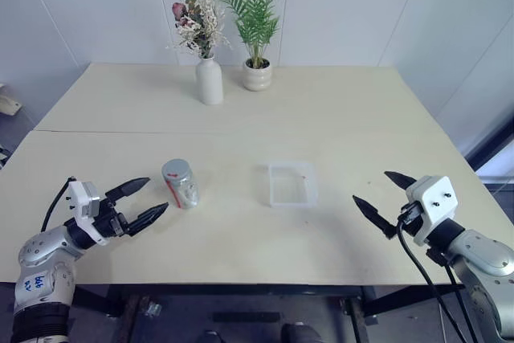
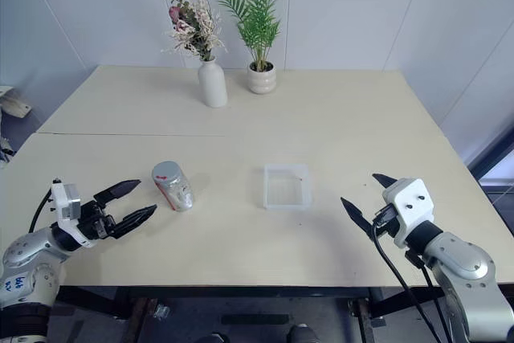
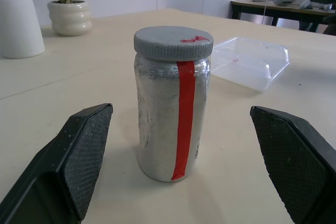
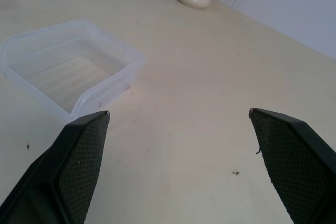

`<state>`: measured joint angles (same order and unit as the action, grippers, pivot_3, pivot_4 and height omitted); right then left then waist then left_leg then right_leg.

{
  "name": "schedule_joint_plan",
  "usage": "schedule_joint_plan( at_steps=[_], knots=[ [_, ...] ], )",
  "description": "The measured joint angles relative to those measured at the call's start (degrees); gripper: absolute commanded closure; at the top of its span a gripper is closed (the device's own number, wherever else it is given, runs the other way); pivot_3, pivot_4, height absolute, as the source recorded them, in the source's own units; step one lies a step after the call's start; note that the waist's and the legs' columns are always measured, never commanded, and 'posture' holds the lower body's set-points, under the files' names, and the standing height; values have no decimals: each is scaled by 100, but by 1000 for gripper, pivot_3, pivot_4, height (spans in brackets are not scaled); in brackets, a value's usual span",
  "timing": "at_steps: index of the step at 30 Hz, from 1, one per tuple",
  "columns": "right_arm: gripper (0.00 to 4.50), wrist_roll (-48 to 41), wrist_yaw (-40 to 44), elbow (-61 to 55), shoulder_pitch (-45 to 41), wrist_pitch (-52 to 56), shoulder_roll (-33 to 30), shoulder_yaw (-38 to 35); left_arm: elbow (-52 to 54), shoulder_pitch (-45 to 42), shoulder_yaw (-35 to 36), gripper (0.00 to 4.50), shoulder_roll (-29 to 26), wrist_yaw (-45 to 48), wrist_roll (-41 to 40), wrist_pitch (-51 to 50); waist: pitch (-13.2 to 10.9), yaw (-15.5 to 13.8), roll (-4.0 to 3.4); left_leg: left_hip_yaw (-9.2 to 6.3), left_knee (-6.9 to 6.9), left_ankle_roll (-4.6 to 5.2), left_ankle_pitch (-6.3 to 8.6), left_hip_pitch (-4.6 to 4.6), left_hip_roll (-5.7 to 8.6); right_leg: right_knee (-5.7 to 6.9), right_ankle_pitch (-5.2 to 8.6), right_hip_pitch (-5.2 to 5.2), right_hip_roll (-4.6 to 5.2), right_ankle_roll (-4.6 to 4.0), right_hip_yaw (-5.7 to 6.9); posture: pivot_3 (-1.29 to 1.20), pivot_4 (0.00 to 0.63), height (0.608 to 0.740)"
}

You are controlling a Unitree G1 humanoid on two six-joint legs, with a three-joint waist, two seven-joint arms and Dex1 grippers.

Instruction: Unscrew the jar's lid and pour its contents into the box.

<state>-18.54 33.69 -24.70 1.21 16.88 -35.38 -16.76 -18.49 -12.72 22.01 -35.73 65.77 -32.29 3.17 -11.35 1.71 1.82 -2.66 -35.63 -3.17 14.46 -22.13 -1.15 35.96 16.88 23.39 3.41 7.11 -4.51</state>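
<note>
The jar (image 1: pixel 181 185) stands upright on the table, left of centre, clear with a silvery inside and a red stripe (image 3: pixel 185 119) down its side. Its grey lid (image 3: pixel 173 42) with a small red mark is screwed on top. My left gripper (image 1: pixel 140 202) is open just left of the jar, fingers pointing at it without touching. The clear plastic box (image 1: pixel 292 183) sits empty near the table's middle. My right gripper (image 1: pixel 387 196) hangs open to the right of the box, well apart from it.
A white vase (image 1: pixel 209 79) with dried flowers and a white plant pot (image 1: pixel 258 75) with a green plant stand at the back of the table. The table's front edge (image 1: pixel 241 279) runs just below both grippers.
</note>
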Motion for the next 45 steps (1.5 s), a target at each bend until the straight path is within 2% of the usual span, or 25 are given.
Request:
schedule_joint_plan(
  at_steps=[17, 21, 27, 36, 45],
  knots=[
    [0, 6, -45, -4, -313, 94, 146, 343, 876, 693, 52, 17, 4, -563, 0, -176, 0, 3, 0, 10, -5, 0, 0, 1, 0, -1, -1, 0, -1, 1, -16, 0, 150, 740],
    [0, 5, -31, 13, -397, 113, 169, 510, 1144, 786, 45, 17, 203, -1185, 205, -177, 0, -4, 0, 12, -8, 0, 0, 0, 3, -5, -1, -1, 1, 1, -22, 0, 150, 740],
    [0, -2, -11, 19, -557, 194, 175, 567, 1384, 850, -115, 17, 215, -1463, 360, -250, 0, -5, 0, 15, -10, 0, 0, -1, 4, -4, -1, 0, 1, 1, -25, 0, 150, 740],
    [0, 0, -14, 20, -643, 226, 175, 713, 1377, 615, -324, 17, 292, -1674, 558, -270, 0, -7, 0, 17, -17, 0, 0, -2, 5, -4, -1, -1, 0, 1, -27, 0, 150, 740],
    [0, 1, -31, -20, -538, 338, 174, 693, 925, 8, -623, 17, 362, -1821, 785, -275, 0, -3, 0, 19, -24, 0, 0, -4, 9, -4, -12, -1, 0, 21, -31, 0, 150, 740]
  ],
)
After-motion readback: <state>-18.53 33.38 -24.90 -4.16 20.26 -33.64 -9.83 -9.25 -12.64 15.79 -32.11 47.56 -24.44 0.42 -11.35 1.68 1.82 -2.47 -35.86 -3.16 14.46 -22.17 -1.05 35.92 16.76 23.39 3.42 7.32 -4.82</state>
